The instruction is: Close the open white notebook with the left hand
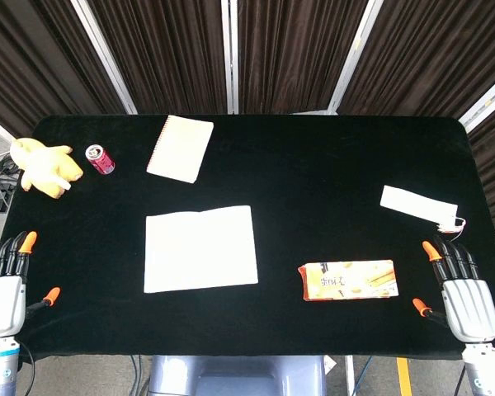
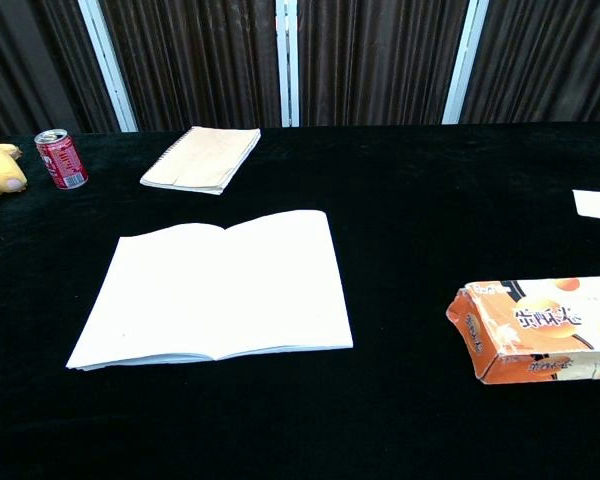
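Left hand (image 1: 7,285) open, fingers apart

A black-clothed table (image 1: 313,165) carries an open white notebook (image 1: 200,248), spiral notepad (image 1: 180,148), red can (image 1: 100,159), yellow plush toy (image 1: 43,167), orange box (image 1: 348,280) and white packet (image 1: 419,205).

We see matt black cloth over the worktop (image 1: 330,165), matt paper in the white notebook (image 2: 220,285), and a glossy metal can (image 2: 60,158).

Bare cloth separates left hand (image 1: 4,285) from white notebook (image 1: 200,248); nothing between.
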